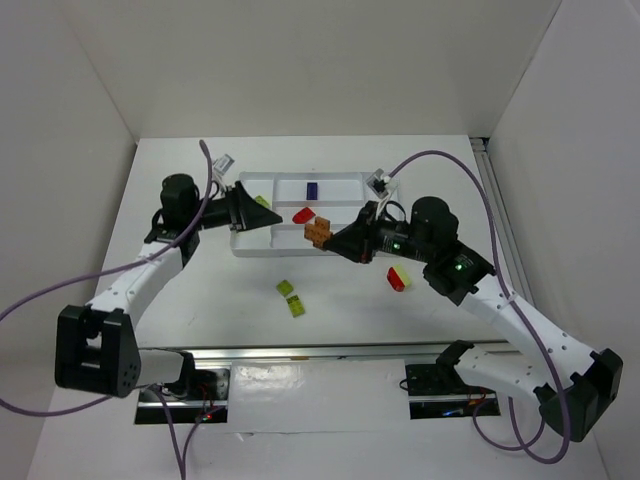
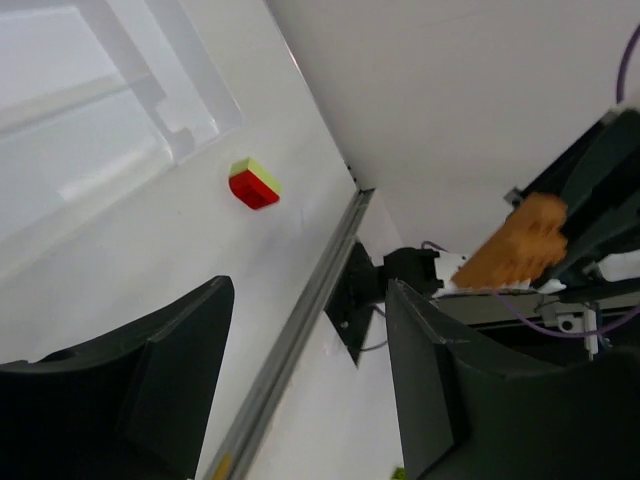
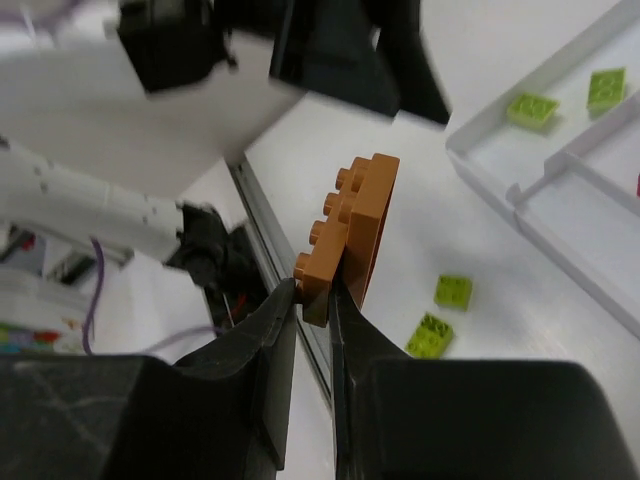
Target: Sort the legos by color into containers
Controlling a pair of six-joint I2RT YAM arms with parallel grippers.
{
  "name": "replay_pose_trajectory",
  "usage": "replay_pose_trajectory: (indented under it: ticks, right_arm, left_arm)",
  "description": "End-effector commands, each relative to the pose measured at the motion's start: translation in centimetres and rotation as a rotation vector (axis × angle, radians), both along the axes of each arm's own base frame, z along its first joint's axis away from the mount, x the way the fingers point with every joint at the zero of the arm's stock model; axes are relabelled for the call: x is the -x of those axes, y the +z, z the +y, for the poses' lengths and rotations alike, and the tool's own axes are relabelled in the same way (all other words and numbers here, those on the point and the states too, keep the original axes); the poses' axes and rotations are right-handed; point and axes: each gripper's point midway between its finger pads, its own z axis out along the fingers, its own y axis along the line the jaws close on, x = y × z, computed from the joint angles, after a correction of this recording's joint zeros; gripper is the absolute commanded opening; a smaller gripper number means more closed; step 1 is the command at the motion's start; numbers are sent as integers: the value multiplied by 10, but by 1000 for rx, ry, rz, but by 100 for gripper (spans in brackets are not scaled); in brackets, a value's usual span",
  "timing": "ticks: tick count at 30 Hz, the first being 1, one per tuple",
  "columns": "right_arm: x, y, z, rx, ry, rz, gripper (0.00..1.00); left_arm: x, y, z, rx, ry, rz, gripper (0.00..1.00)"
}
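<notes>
1. Leftward, finds the left claw (image 1: 250,208) released, jaws apart on nothing, at the left end of the tray (image 1: 290,175).
2. Shows a yellow-green lego (image 1: 263,202) in the tray by its tips.
3. Spots two yellow-green legos (image 1: 297,307) on the table (image 1: 230,310), between the claws.
4. Has the right claw (image 1: 332,238) clenched on an orange lego (image 1: 318,232) above the tray's near side.
5. Spots a red-and-yellow lego (image 1: 398,278) beside that claw's wrist.
</notes>
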Motion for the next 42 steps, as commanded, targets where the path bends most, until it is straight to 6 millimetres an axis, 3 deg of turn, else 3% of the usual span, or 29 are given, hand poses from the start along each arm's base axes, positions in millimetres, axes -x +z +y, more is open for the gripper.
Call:
replay_pose_trajectory:
  ticks: [1, 3, 4, 5, 7, 10, 11, 12, 13, 15, 16, 18, 24, 31, 37, 42]
  right_arm:
    - [-20, 72, -6, -279, -149, -82, 12]
    - [-36, 65, -5, -353, -220, -34, 12]
    - [-38, 81, -8, -442, -238, -36, 12]
    - [-45, 74, -7, -457, -262, -11, 12]
    - [-54, 78, -5, -507, -279, -10, 12]
    - [-61, 75, -2, -544, -292, 36, 12]
    - [-59, 83, -2, -576, -283, 30, 12]
    - [-63, 80, -2, -577, -293, 44, 12]
    - [-62, 84, -2, -589, -289, 33, 12]
    - [-64, 81, -1, -588, -290, 48, 12]
    - [-63, 84, -1, -595, -287, 41, 12]
    - [-66, 77, 1, -578, -293, 58, 12]
    - [-68, 74, 0, -565, -296, 54, 12]
    - [-67, 70, 1, -549, -290, 67, 12]
    - [-67, 51, -3, -527, -324, 105, 12]
    - [-68, 53, -6, -549, -338, 115, 12]
  left_arm:
    - [19, 27, 3, 113, 20, -101, 73]
    - [23, 28, 2, 136, 9, -106, 73]
    - [27, 30, -2, 160, -5, -117, 73]
    - [31, 31, -2, 172, -19, -123, 73]
    - [38, 30, -9, 202, -47, -125, 73]
    - [50, 33, -16, 281, -93, -163, 73]
    - [55, 37, -16, 311, -114, -153, 73]
    - [60, 47, -18, 336, -142, -245, 73]
    - [54, 38, -20, 341, -142, -223, 73]
    - [54, 36, -27, 360, -180, -191, 73]
    - [56, 43, -27, 380, -198, -256, 73]
    - [52, 37, -30, 438, -217, -182, 73]
    - [50, 48, -45, 463, -273, -266, 73]
    - [44, 70, -46, 482, -279, -320, 72]
    - [46, 73, -46, 483, -281, -330, 71]
    - [55, 76, -48, 459, -317, -383, 71]
